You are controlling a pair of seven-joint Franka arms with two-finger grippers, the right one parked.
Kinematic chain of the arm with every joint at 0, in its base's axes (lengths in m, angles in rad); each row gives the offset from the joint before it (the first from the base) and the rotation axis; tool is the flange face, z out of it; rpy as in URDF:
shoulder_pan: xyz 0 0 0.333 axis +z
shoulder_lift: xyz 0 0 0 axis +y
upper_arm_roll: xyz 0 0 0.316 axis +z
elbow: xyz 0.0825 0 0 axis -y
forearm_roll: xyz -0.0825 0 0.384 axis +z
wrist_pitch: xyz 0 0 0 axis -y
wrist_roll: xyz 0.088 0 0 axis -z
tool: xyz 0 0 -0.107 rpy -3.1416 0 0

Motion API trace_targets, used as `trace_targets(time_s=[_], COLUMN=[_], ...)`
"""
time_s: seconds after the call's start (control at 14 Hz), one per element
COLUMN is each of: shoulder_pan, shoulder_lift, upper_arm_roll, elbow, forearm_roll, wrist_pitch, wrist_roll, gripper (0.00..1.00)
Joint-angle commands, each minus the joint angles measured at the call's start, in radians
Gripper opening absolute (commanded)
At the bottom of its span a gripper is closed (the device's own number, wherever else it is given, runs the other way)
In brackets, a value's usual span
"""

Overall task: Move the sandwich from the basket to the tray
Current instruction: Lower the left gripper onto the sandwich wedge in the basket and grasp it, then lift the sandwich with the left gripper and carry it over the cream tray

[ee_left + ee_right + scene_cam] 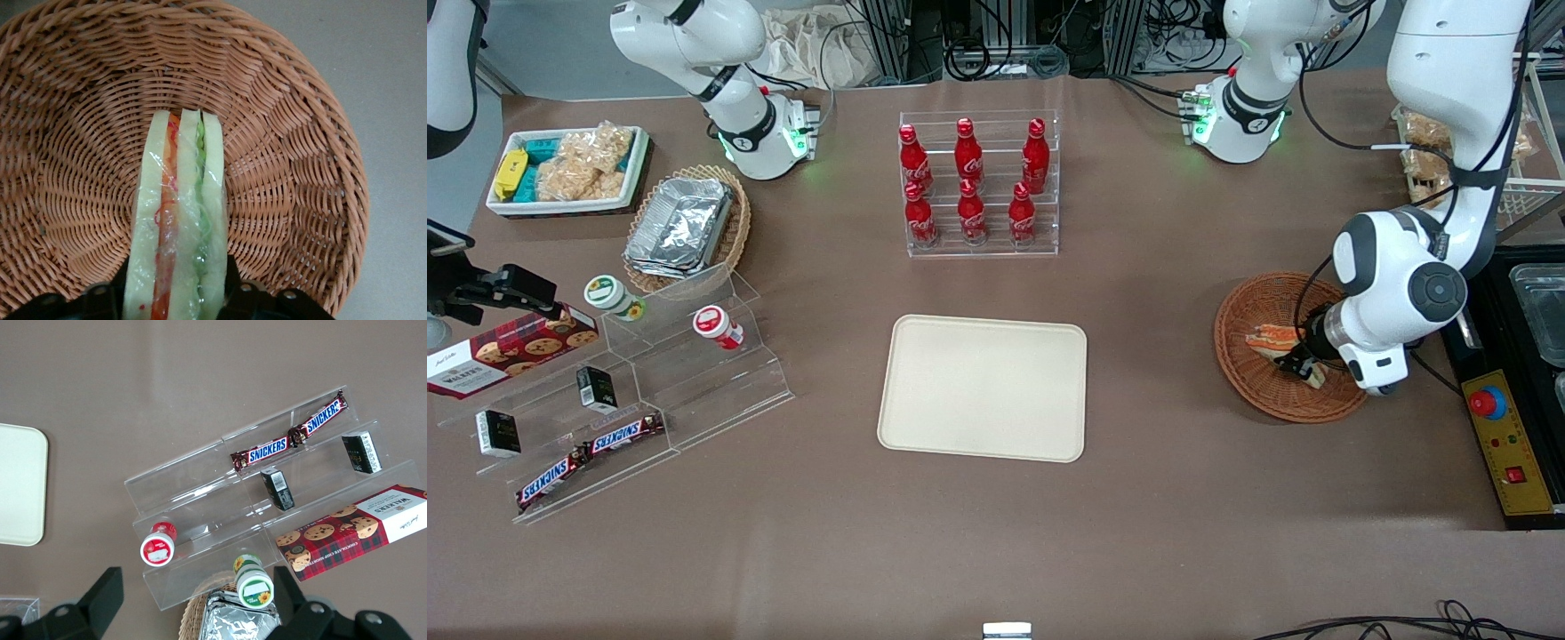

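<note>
Sandwich (179, 220) lies in basket (1249, 313) toward working arm's end of table. Gripper (1300, 363) is down in basket w/ fingers (235, 293) either side of sandwich, touching its wrap. Tray (984, 388) sits apart, mid-table.

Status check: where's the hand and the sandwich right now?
Hand down in basket, fingers flanking sandwich. Sandwich not lifted yet. Tray bare; open tabletop between basket and tray.

The word SNICKERS is printed on two brown bars (288, 432) lying on the clear stepped stand (220, 513), WALKERS stands on the red tartan cookie box (353, 530), and the red bottles (969, 182) carry white script, too small for reading.
</note>
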Motion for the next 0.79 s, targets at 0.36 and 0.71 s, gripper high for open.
trace_targets(time_s=[0.36,0.71], shoulder_pan=[-0.025,-0.025], shoulder_lift=[-0.199,-0.172], upper_arm_roll=[-0.125,-0.406], elbow=[0.173,0.233], forearm_roll=[-0.006,0.003], wrist_pitch=[-0.389,-0.362], wrist_roll=[0.01,0.167], gripper=[0.0,0.0])
